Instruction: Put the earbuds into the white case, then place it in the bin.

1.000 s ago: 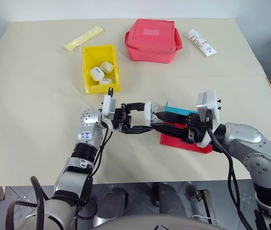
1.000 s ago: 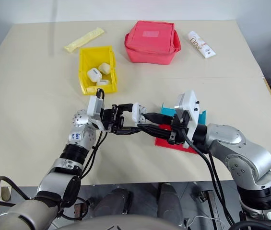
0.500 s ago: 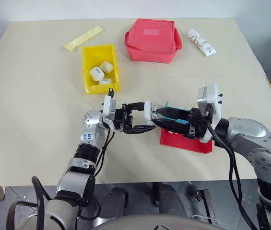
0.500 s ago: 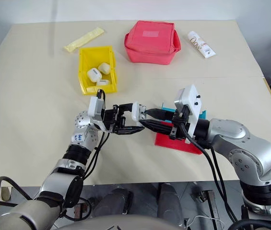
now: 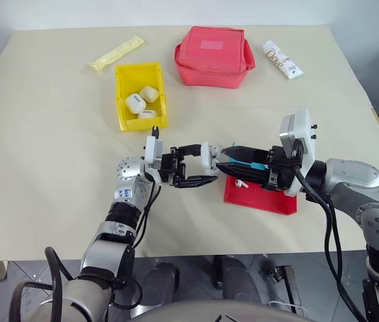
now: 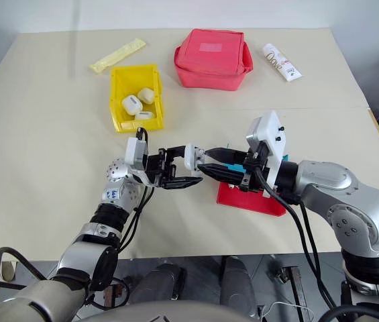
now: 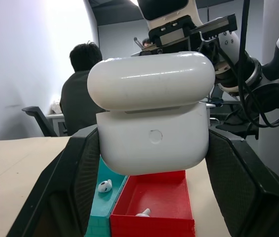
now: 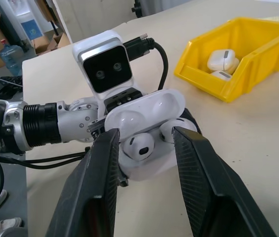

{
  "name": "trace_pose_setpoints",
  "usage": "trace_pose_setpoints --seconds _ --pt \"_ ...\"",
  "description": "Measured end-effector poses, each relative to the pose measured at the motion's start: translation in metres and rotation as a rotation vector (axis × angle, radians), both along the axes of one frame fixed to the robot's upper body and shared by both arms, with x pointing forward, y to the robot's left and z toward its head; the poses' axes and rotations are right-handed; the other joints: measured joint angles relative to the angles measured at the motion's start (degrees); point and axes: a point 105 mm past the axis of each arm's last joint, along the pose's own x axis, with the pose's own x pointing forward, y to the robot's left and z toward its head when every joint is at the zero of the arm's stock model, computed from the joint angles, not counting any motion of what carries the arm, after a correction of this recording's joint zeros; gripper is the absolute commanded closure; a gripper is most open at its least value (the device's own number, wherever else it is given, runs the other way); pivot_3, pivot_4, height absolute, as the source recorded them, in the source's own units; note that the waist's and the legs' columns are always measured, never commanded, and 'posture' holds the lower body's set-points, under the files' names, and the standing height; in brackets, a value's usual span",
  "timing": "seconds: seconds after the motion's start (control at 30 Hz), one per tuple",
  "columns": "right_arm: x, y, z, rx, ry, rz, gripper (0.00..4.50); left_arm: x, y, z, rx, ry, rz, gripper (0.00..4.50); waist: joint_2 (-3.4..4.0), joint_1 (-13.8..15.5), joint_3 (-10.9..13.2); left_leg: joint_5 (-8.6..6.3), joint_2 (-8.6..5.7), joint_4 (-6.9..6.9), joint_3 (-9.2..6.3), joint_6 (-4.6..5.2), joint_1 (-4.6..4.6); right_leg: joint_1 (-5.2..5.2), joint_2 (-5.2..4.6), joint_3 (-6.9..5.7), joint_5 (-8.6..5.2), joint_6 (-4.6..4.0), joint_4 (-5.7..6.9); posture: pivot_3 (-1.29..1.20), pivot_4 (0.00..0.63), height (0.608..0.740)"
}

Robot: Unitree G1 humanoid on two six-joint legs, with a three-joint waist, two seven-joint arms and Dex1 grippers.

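Above the beige table [image 5: 55, 168], just left of the red-and-blue tray [image 5: 259, 198], L gripper [image 5: 202, 168] is clamped tight on the small glossy white rounded case [image 7: 151, 123], fingers [image 7: 77, 177] pressing both sides of its body, lid flipped up & open. R wrist view looks into the open case: 1 tiny glossy white earbud [image 8: 139, 145] sits in its socket, a 2nd rounded white shape beside it is part hidden by a finger, can't tell if it's a bud. R gripper [image 5: 228, 153] points at the case w/ tips right at it; jaws stand a narrow way apart, either side of the open case mouth, and whether they pinch anything can't be made out. L wrist view shows 2 more earbuds under the case: 1 in the blue half of the tray [image 7: 104, 185], 1 in the red half [image 7: 141, 213]. Small bright yellow plastic bin [image 5: 121, 100] sits well behind the grippers, holding 3 other white cases [image 5: 135, 103]. Red zip pouch [image 5: 214, 56], white printed tube [image 5: 282, 59] & pale yellow sachet [image 5: 117, 54] lie along the table's far side. A seated person [image 7: 82, 98] shows in the L wrist view's background.
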Motion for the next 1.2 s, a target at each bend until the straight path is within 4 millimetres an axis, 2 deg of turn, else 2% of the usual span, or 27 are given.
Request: trace_pose_setpoints --seconds 0.27,0.37,0.47,0.5,0.6,0.87,1.2 --pt "0.001 -0.01 0.007 -0.094 -0.019 -0.063 2.73 0.004 0.0 -0.001 0.015 0.001 0.009 1.65 -0.01 0.06 0.0 0.0 0.0 0.01 0.0 0.0 -0.02 0.0 -0.02 -0.01 0.0 0.0 -0.01 0.0 0.15 0.74" --pt "0.001 -0.009 0.013 -0.113 -0.032 -0.082 3.29 0.005 -0.001 0.001 0.034 -0.019 0.007 1.65 -0.01 0.04 0.0 0.0 0.0 0.0 0.0 0.0 -0.03 -0.01 -0.03 -0.01 0.0 0.0 -0.02 0.0 0.15 0.74" --pt "0.004 0.0 0.03 -0.137 -0.096 -0.083 4.31 0.005 -0.005 0.0 0.062 -0.036 0.003 1.65 0.0 -0.15 0.0 0.0 0.01 -0.01 0.02 0.0 -0.02 -0.04 -0.02 0.01 0.0 0.0 -0.01 0.0 0.15 0.74" --pt "0.004 0.005 0.036 -0.151 -0.124 -0.074 4.45 0.005 -0.007 0.0 0.074 -0.042 -0.003 1.65 0.0 -0.12 0.0 0.0 0.02 -0.01 0.0 0.0 -0.05 -0.06 -0.02 -0.01 0.0 0.0 0.0 0.0 0.15 0.74" --pt "0.003 0.018 0.044 -0.193 -0.163 -0.043 4.45 0.007 -0.014 0.005 0.104 -0.081 -0.01 1.65 -0.01 0.0 0.0 0.0 0.02 -0.01 -0.03 -0.01 -0.07 -0.05 -0.02 -0.05 0.0 0.0 -0.03 0.0 0.15 0.74" --pt "0.0 0.038 0.035 -0.344 -0.146 0.042 4.45 0.013 -0.017 0.004 0.164 -0.107 0.012 1.65 -0.02 0.0 -0.01 0.03 -0.03 0.01 -0.02 0.05 -0.12 -0.09 -0.05 -0.06 0.01 0.02 -0.03 0.0 0.15 0.74" --pt "0.005 0.035 0.032 -0.422 -0.153 0.033 4.45 0.014 -0.017 0.0 0.166 -0.1 0.022 1.65 -0.02 -0.01 -0.01 0.03 -0.04 0.01 -0.02 0.05 -0.15 -0.12 -0.05 -0.05 0.01 0.03 -0.03 0.0 0.15 0.74"
